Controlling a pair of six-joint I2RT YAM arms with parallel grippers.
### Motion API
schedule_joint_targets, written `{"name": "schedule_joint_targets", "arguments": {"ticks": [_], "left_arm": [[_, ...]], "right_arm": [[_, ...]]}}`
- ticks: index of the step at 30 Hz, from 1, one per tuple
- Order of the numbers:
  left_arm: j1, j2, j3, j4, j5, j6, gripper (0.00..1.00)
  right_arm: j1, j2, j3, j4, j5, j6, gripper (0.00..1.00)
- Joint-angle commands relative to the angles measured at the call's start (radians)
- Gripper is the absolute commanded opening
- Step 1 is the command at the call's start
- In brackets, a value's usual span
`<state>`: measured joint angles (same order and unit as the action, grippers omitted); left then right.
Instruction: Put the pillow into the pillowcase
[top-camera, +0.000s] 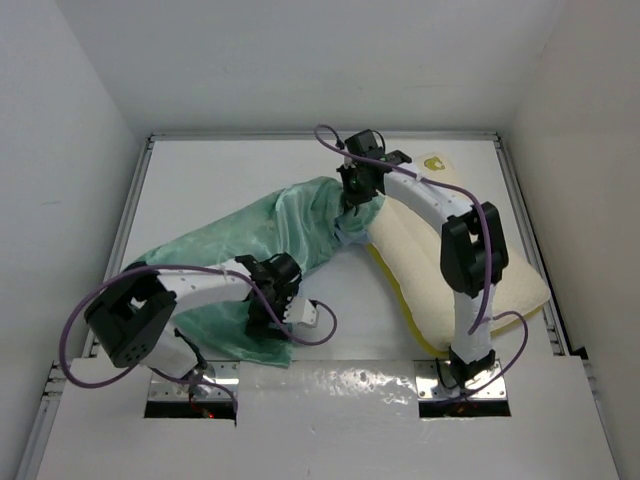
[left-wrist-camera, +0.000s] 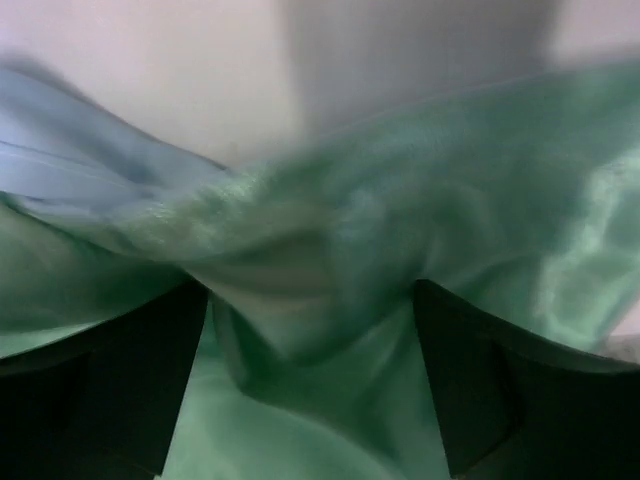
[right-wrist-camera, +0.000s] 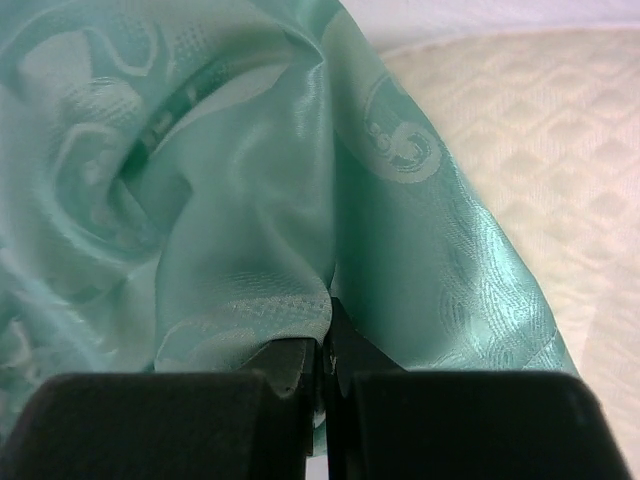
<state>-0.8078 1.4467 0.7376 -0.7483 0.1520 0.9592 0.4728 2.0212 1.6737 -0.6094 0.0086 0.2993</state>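
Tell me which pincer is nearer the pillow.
Right. The right pincer grips the pillowcase right beside the pillow; the left pincer sits open over the pillowcase's other end, well away.

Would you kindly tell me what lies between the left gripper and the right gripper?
The pillowcase lies there, its mint green cloth running from the left gripper to the right gripper; the top view shows it.

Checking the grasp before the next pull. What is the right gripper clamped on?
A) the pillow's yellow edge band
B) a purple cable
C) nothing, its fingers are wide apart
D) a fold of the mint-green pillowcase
D: the right wrist view shows the right gripper shut on a fold of the shiny green pillowcase, while the pillow lies beyond the cloth.
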Motion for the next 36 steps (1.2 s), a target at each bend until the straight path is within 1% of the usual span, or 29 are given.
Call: {"name": "schedule_joint_targets", "arguments": {"ticks": [1,2,3,4,5,6,7,9,10,11,12,13,14,15,16,17,18,21,23,24,25,26,27,29,30,32,35,36], "left_arm": [[0.002,0.038,-0.056,0.17,-0.077,-0.019,0.81],[0.002,0.029,-0.055,0.176,-0.065,-0.052,0.56],[0.004,0.02,-0.05,0.176,-0.052,-0.068,0.39],[0.007,0.011,-0.043,0.172,-0.039,-0.082,0.17],[0.01,-0.014,-0.023,0.168,-0.04,-0.114,0.0],[0.024,-0.028,-0.009,0.144,-0.035,-0.12,0.0],[0.079,-0.043,0.008,0.129,-0.014,-0.129,0.0],[0.175,-0.097,0.101,0.062,0.018,-0.163,0.0],[0.309,-0.115,0.208,0.035,0.062,-0.172,0.0],[0.384,-0.146,0.279,0.002,0.098,-0.178,0.0],[0.544,-0.155,0.352,-0.073,0.188,-0.174,0.0],[0.626,-0.16,0.516,-0.112,0.233,-0.168,0.0],[0.697,-0.169,0.598,-0.173,0.282,-0.157,0.0],[0.822,-0.178,0.734,-0.196,0.353,-0.151,0.0],[0.875,-0.187,0.787,-0.21,0.368,-0.152,0.0],[0.898,-0.198,0.834,-0.227,0.359,-0.151,0.0],[0.907,-0.21,0.899,-0.235,0.321,-0.151,0.0],[0.907,-0.25,0.97,-0.23,0.282,-0.218,0.0],[0.909,-0.258,1.052,-0.203,0.224,-0.296,0.0],[0.909,-0.258,1.078,-0.188,0.159,-0.324,0.0],[0.909,-0.259,1.136,-0.174,0.121,-0.365,0.0],[0.911,-0.259,1.167,-0.154,0.082,-0.376,0.0],[0.912,-0.256,1.221,-0.148,0.002,-0.39,0.0],[0.912,-0.25,1.269,-0.146,-0.09,-0.396,0.0],[0.912,-0.249,1.295,-0.148,-0.109,-0.396,0.0],[0.911,-0.252,1.309,-0.17,-0.114,-0.386,0.0],[0.912,-0.259,1.284,-0.236,0.018,-0.372,0.0],[0.912,-0.27,1.234,-0.259,0.112,-0.357,0.0]], "right_arm": [[0.003,-0.093,-0.052,0.031,0.03,-0.005,0.0],[0.001,-0.105,-0.087,0.042,0.033,0.004,0.0],[0.003,-0.117,-0.104,0.051,0.036,0.007,0.0],[0.0,-0.131,-0.12,0.066,0.037,0.012,0.0],[-0.002,-0.156,-0.141,0.072,0.04,0.018,0.0],[-0.003,-0.167,-0.147,0.076,0.044,0.018,0.0],[-0.01,-0.179,-0.153,0.077,0.041,0.02,0.0],[-0.017,-0.211,-0.152,0.069,0.042,0.008,0.0],[-0.02,-0.223,-0.144,0.053,0.047,0.0,0.0],[-0.02,-0.246,-0.122,0.039,0.053,-0.02,0.0],[-0.02,-0.26,-0.108,0.014,0.059,-0.034,0.0],[-0.02,-0.275,-0.092,0.004,0.057,-0.046,0.0],[-0.02,-0.292,-0.074,-0.003,0.051,-0.067,0.0],[-0.022,-0.332,-0.069,-0.013,0.027,-0.08,0.0],[-0.02,-0.354,-0.068,-0.013,0.021,-0.091,0.0],[-0.02,-0.401,-0.069,-0.016,0.014,-0.104,0.0],[-0.02,-0.424,-0.072,-0.024,0.004,-0.111,0.0],[-0.02,-0.514,-0.081,-0.035,-0.018,-0.134,0.0],[-0.019,-0.552,-0.068,-0.062,-0.065,-0.161,0.0],[-0.02,-0.585,-0.055,-0.096,-0.084,-0.17,0.0],[-0.019,-0.601,-0.023,-0.116,-0.108,-0.196,0.0],[-0.017,-0.616,-0.003,-0.139,-0.184,-0.213,0.0],[-0.017,-0.653,0.01,-0.174,-0.228,-0.23,0.0],[-0.019,-0.697,0.027,-0.187,-0.315,-0.249,0.0],[-0.019,-0.72,0.026,-0.187,-0.331,-0.252,0.0],[-0.019,-0.786,0.021,-0.182,-0.341,-0.261,0.0],[-0.019,-0.835,0.023,-0.162,-0.244,-0.261,0.0],[-0.017,-0.831,0.04,-0.159,-0.161,-0.278,0.0]]}}
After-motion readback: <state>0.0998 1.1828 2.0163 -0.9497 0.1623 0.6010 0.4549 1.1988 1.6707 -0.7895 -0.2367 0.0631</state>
